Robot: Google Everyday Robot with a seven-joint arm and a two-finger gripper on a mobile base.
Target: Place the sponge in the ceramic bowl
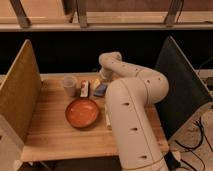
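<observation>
table (pixel 50 131) matt wood | ceramic bowl (pixel 76 113) glossy | arm (pixel 134 102) smooth plastic | tool (pixel 102 82) by sponge (pixel 100 90)

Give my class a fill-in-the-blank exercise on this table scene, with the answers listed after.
The sponge lies on the wooden ____, not in the ceramic bowl.
The ceramic bowl holds ____.
The gripper hangs just over the ____, beyond the bowl.
Between the translucent cup and the sponge stands a white-and-red ____.
Missing words: table; nothing; sponge; box.
</observation>
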